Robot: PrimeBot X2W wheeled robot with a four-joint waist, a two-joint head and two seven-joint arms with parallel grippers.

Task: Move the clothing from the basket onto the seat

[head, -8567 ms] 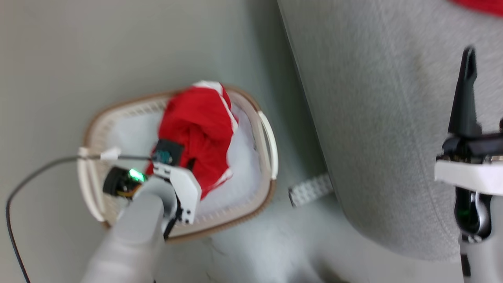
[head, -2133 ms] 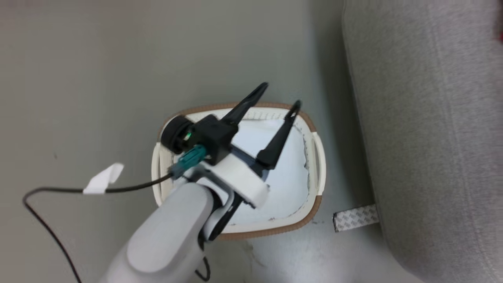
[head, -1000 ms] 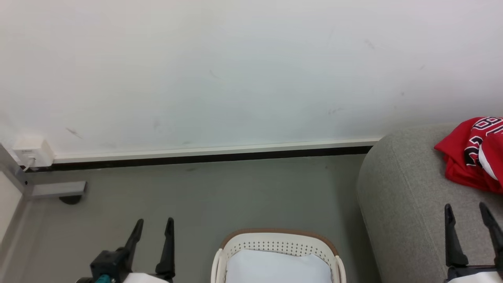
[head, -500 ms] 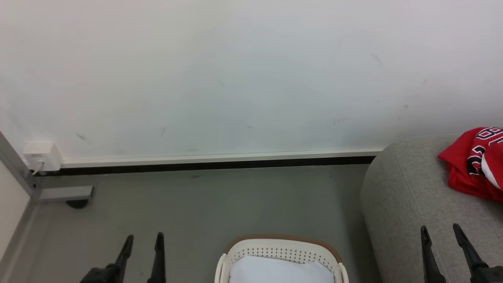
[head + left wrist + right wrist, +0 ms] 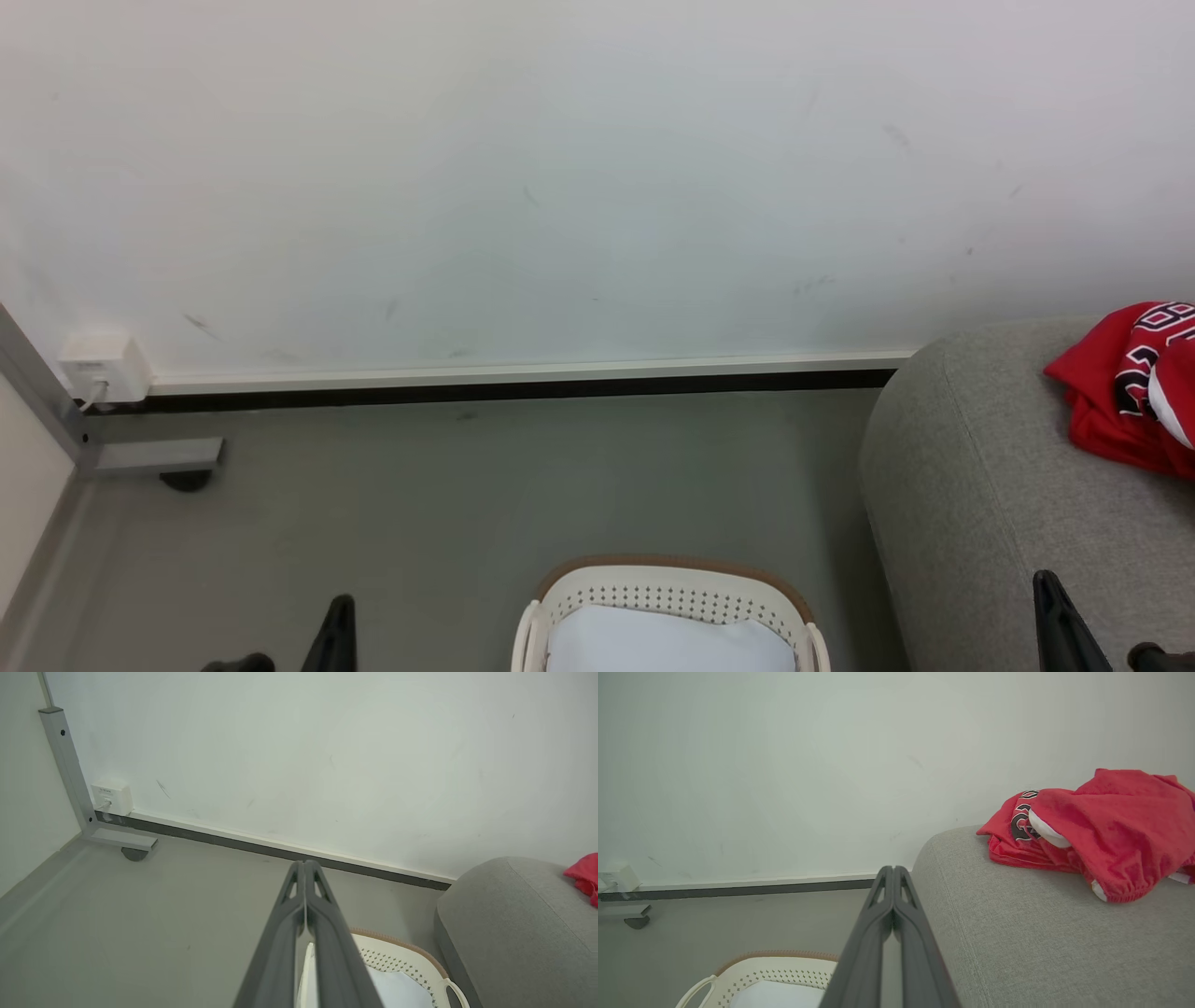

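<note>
The red clothing (image 5: 1092, 826) lies in a heap on the grey seat (image 5: 1017, 933), a jersey with black lettering under red shorts; the head view has the clothing (image 5: 1125, 397) at the right edge on the seat (image 5: 980, 485). The cream basket (image 5: 667, 607) stands on the floor at the bottom middle, holding flat white padding. My left gripper (image 5: 304, 864) is shut, empty, raised left of the basket (image 5: 402, 970). My right gripper (image 5: 893, 870) is shut and empty, at the seat's near corner. Each dark tip peeks up at the head view's bottom edge, left gripper (image 5: 341, 607) and right gripper (image 5: 1044, 583).
A white wall with a dark baseboard (image 5: 513, 383) runs behind the grey floor. A wall socket box (image 5: 93, 364) and a grey metal frame foot (image 5: 154, 457) sit at the far left. Open floor lies left of the basket.
Both grippers have shut their fingers and sunk lower in the head view. Red clothing has moved from the basket to the seat; the basket and seat have stayed put.
</note>
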